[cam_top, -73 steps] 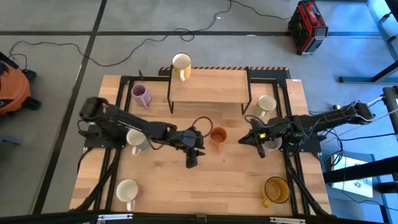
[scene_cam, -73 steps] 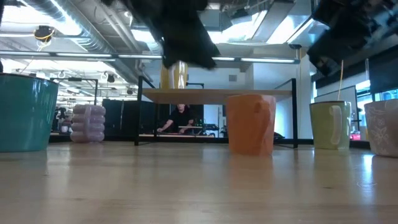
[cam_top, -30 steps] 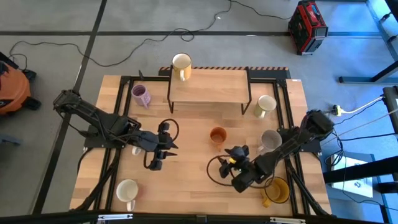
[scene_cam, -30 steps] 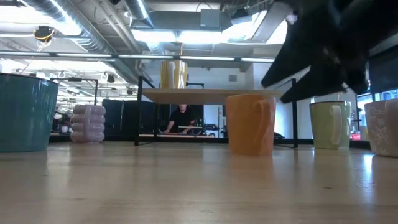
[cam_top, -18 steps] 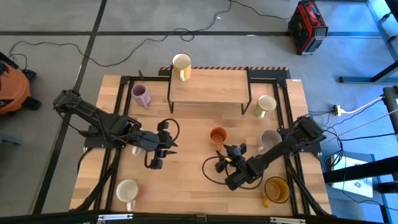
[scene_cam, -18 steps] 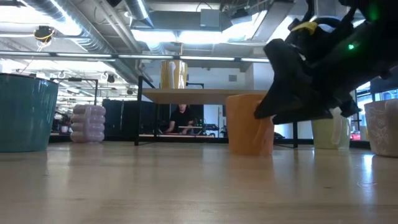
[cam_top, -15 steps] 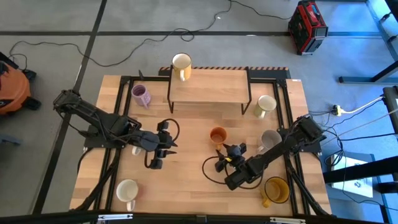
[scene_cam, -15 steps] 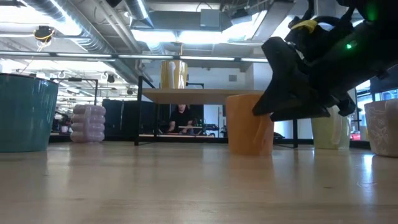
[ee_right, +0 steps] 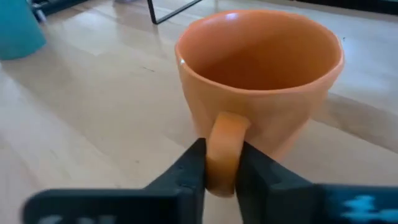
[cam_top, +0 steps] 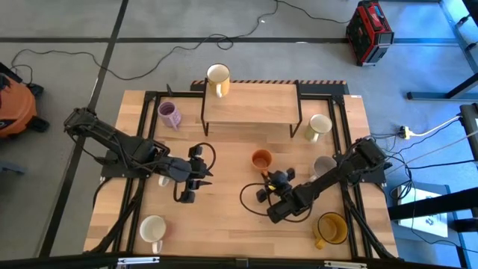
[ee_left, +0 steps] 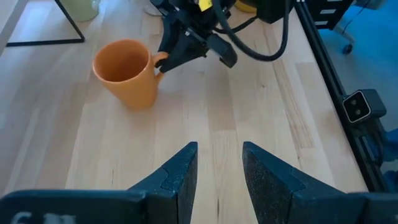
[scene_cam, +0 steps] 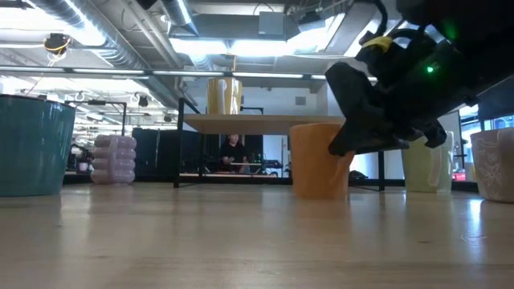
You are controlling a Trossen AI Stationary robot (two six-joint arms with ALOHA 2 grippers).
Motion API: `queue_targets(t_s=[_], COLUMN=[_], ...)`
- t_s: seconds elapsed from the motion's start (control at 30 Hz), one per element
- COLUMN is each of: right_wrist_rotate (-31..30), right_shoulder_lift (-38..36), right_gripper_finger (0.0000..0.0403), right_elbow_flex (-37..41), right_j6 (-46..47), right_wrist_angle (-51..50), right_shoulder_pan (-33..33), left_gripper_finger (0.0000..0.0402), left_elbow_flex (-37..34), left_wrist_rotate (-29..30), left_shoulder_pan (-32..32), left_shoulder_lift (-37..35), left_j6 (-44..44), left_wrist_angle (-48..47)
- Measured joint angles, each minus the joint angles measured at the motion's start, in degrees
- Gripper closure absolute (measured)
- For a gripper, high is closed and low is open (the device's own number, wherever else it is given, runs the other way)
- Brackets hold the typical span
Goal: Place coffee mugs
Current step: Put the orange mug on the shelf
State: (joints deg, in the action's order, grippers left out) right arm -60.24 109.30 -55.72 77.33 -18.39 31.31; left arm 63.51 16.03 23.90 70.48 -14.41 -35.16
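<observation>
The orange mug (cam_top: 261, 158) stands upright on its base at the table's middle, its handle turned toward the near edge. My right gripper (cam_top: 264, 179) is at that handle, shut on it. My left gripper (cam_top: 196, 179) hovers open left of centre, touching nothing, and its wrist view shows the orange mug (ee_left: 127, 71) ahead. Other mugs stand around: a cream one (cam_top: 218, 77) on the shelf, lilac (cam_top: 169, 114), pale cream (cam_top: 320, 127), grey (cam_top: 325, 166), amber (cam_top: 331, 228) and white (cam_top: 153, 228). The mint-blue mug (scene_cam: 28, 144) is mostly hidden under the left arm in the high view. My right gripper pinches the orange mug's handle (ee_right: 222, 140) between its two fingers (ee_right: 189, 165), one on each side of the loop. It comes low and nearly level from the table's near right side. The mug stands upright with its base on the table (scene_cam: 319, 195).
A low shelf (cam_top: 250, 104) on black legs stands at the table's far middle. Black frame rails (cam_top: 345, 149) run along the table's sides. Bare wood lies between the two grippers and along the near edge. A person shows far off in the room behind.
My right gripper has moved toward the table's near left, low over the wood, up to the orange mug's handle. The left arm has risen and moved left.
</observation>
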Motion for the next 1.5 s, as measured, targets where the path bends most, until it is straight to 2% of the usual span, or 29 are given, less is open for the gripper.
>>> queue_targets(t_s=[0.1,0.33,0.53,0.8,0.93,1.23,1.5], right_wrist_rotate=[0.3,1.4,3.8,-0.3,-1.4,-2.3,0.2], right_shoulder_lift=[0.0,-0.4,-1.7,-8.0,-12.4,-16.3,-16.3], right_gripper_finger=[0.0377,0.0377,0.0377,0.0377,0.0377,0.0377,0.0377], right_elbow_flex=[0.0,-0.3,-4.2,-9.1,-11.7,-18.3,-20.2], right_j6=[-1.4,-2.6,-8.8,-11.7,-16.8,-31.3,-39.6], right_wrist_angle=[0.2,0.1,-2.1,-9.1,-11.1,-11.1,-3.6], right_shoulder_pan=[0.1,0.2,0.2,-0.1,-1.4,-12.3,-25.9], left_gripper_finger=[0.028,0.028,0.028,0.028,0.028,0.028,0.028], left_elbow_flex=[0.0,0.0,0.0,0.0,0.0,0.0,0.0], left_wrist_rotate=[0.0,0.0,0.0,0.2,3.0,8.7,10.3], left_shoulder_pan=[0.0,0.0,0.0,0.9,1.7,1.8,1.8], left_shoulder_lift=[0.0,0.0,0.0,-3.0,-6.7,-12.3,-12.6], left_j6=[0.0,0.0,0.0,-0.2,-1.0,-1.5,-1.5], left_wrist_angle=[0.0,0.0,0.0,-0.2,0.2,0.4,0.0])
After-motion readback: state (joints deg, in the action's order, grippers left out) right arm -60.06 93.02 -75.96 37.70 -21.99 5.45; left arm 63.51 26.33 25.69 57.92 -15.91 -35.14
